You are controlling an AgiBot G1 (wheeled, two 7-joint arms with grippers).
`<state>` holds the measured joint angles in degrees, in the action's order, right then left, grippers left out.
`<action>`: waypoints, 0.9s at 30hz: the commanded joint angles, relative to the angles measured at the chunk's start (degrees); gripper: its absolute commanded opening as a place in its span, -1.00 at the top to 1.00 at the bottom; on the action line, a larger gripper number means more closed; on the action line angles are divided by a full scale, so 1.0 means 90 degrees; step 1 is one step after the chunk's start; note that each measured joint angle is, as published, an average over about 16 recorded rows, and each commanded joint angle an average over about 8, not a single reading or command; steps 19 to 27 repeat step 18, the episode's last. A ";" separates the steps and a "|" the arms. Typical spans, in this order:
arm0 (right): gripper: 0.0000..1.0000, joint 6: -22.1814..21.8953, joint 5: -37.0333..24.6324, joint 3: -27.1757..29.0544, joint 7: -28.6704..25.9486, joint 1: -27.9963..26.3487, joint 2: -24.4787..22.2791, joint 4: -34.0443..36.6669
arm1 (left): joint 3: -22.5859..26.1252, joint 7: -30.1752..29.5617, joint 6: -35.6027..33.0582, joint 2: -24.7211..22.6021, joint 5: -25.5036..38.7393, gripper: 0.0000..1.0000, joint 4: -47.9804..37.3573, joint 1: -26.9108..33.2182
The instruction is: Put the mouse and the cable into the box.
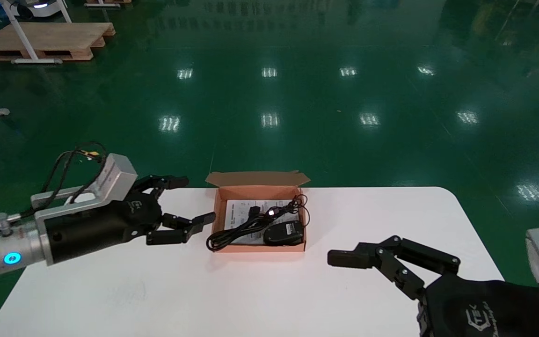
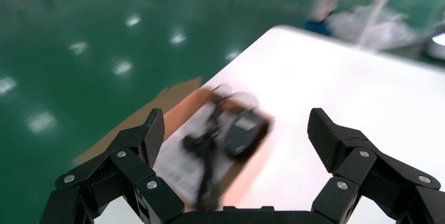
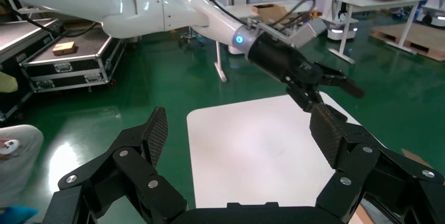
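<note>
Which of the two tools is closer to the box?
The left tool, open, just beside the box. The right tool, also open, is farther off, over the table near its right front.

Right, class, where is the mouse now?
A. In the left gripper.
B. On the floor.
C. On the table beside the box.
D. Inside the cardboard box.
D: the mouse lies inside the box beside the cable; the left gripper nearby is open and empty.
</note>
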<state>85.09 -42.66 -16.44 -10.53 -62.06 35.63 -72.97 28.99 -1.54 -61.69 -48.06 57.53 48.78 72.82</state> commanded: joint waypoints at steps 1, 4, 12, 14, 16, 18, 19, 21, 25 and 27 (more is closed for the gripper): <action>-1.00 0.0068 0.0090 0.0043 -0.0022 0.0053 -0.0068 -0.0064 | -0.0150 -0.0107 -0.0278 0.0151 -0.0182 -1.00 0.0288 -0.0130; -1.00 0.0069 0.0091 0.0042 -0.0020 0.0052 -0.0068 -0.0063 | -0.0375 -0.0266 -0.0694 0.0377 -0.0453 -1.00 0.0717 -0.0325; -1.00 0.0068 0.0094 0.0037 -0.0018 0.0050 -0.0069 -0.0061 | -0.0972 -0.0691 -0.1800 0.0977 -0.1175 -1.00 0.1859 -0.0843; -1.00 0.0067 0.0094 0.0036 -0.0018 0.0050 -0.0070 -0.0061 | -0.1121 -0.0797 -0.2075 0.1127 -0.1355 -1.00 0.2144 -0.0973; -1.00 0.0067 0.0095 0.0036 -0.0017 0.0050 -0.0070 -0.0061 | -0.1229 -0.0873 -0.2276 0.1236 -0.1485 -1.00 0.2351 -0.1066; -1.00 0.0067 0.0095 0.0035 -0.0017 0.0050 -0.0070 -0.0061 | -0.1301 -0.0924 -0.2408 0.1308 -0.1572 -1.00 0.2488 -0.1128; -1.00 0.0067 0.0095 0.0035 -0.0017 0.0050 -0.0070 -0.0061 | -0.1301 -0.0924 -0.2408 0.1308 -0.1572 -1.00 0.2488 -0.1128; -1.00 0.0067 0.0095 0.0035 -0.0017 0.0050 -0.0070 -0.0061 | -0.1301 -0.0924 -0.2408 0.1308 -0.1572 -1.00 0.2488 -0.1128; -1.00 0.0067 0.0095 0.0035 -0.0017 0.0050 -0.0070 -0.0061 | -0.1301 -0.0924 -0.2408 0.1308 -0.1572 -1.00 0.2488 -0.1128; -1.00 0.0067 0.0095 0.0035 -0.0017 0.0050 -0.0070 -0.0061 | -0.1301 -0.0924 -0.2408 0.1308 -0.1572 -1.00 0.2488 -0.1128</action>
